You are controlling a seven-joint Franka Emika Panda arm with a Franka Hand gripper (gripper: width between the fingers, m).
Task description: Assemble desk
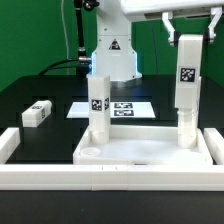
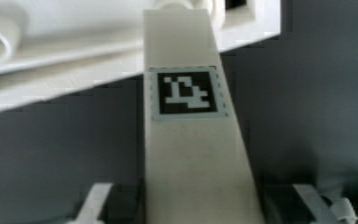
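Note:
The white rimmed tabletop [image 1: 140, 155] lies flat at the front of the exterior view. One tagged leg [image 1: 97, 108] stands upright at its far corner, on the exterior view's left. A second leg [image 1: 186, 90] stands upright with its lower end on the tabletop's far corner, on the exterior view's right. My gripper [image 1: 186, 34] comes down from above and, in front of that leg, is shut on the top of a third leg held in the air. In the wrist view this leg [image 2: 190, 110] runs away from the camera between the fingers [image 2: 98, 205], with its tag facing the camera, and part of the tabletop [image 2: 51, 85] shows beyond it. A fourth leg [image 1: 37, 113] lies on the black table at the exterior view's left.
The marker board [image 1: 125, 108] lies flat behind the tabletop. A low white border wall [image 1: 12, 148] runs along the front and both sides. The robot's base [image 1: 112, 50] stands at the back. Green backdrop lies behind.

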